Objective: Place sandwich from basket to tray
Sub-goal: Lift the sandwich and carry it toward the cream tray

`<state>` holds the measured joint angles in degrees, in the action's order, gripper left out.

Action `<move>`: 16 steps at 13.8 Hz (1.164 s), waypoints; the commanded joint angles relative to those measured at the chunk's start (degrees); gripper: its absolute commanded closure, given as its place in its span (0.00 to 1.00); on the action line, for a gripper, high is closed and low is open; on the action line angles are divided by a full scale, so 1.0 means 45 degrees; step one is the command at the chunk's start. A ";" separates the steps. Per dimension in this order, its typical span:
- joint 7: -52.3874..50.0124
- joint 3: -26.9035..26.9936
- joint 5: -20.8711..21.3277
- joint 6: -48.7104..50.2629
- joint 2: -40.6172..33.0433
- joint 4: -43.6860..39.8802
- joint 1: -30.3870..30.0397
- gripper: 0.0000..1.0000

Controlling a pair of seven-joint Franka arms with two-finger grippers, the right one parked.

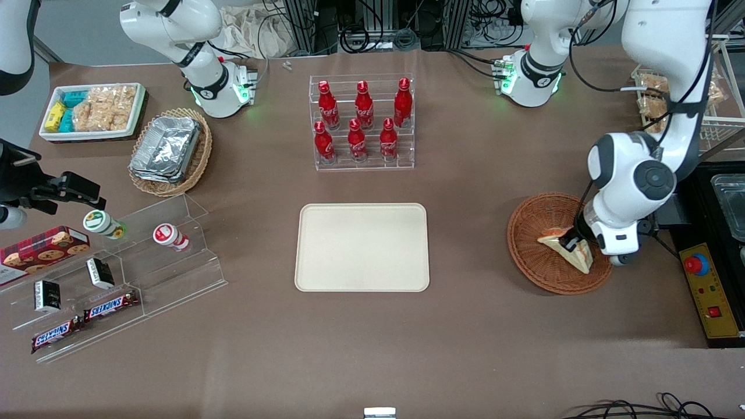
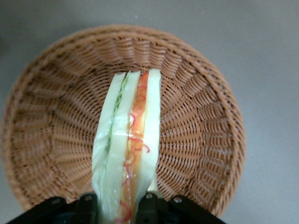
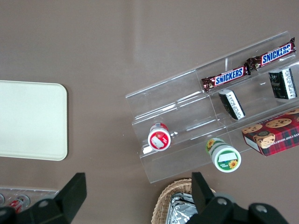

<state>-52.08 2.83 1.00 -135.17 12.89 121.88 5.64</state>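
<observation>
Front view: brown counter, working arm bent low over the basket (image 1: pixel 538 256) nr the counter's working-arm end.
Gripper: gripper (image 1: pixel 573 240) is over the basket, fingers clamped on the sandwich (image 1: pixel 567 249) at one end of the wedge.
Wrist view of grip: black fingers (image 2: pixel 84 205) press on both flat sides of the sandwich (image 2: pixel 128 149); bread slices w/ red-orange and green filling run out from the gripper (image 2: pixel 122 207) over the basket (image 2: pixel 51 121) floor.
Sandwich: still in the basket, wedge on edge, layered side up, its low end near the basket rim closest to the front camera.
Basket: round, reddish-brown wicker, sits on the counter well apart from the tray, toward the working arm's end.
Tray: cream tray (image 1: pixel 362 247) w/ rounded corners, mid-counter, flat; also seen in the right wrist view (image 3: pixel 30 120).
Bottles: six red bottles (image 1: pixel 363 122) in a clear rack, farther from the front camera than the tray.
Parked-arm end: clear stepped stand (image 1: pixel 116 273) w/ choc bars (image 1: pixel 110 305), two small cups and a cookie box (image 1: pixel 41 247); nr the corner a tan basket of foil containers (image 1: pixel 169 152) and a white tray of snacks (image 1: pixel 93 110).
</observation>
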 commanded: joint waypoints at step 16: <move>0.3490 -0.5294 0.0108 0.6718 -0.0543 -0.5345 0.0679 1.00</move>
<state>-34.73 -18.43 0.21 -104.47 8.35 100.68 7.28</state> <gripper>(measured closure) 0.837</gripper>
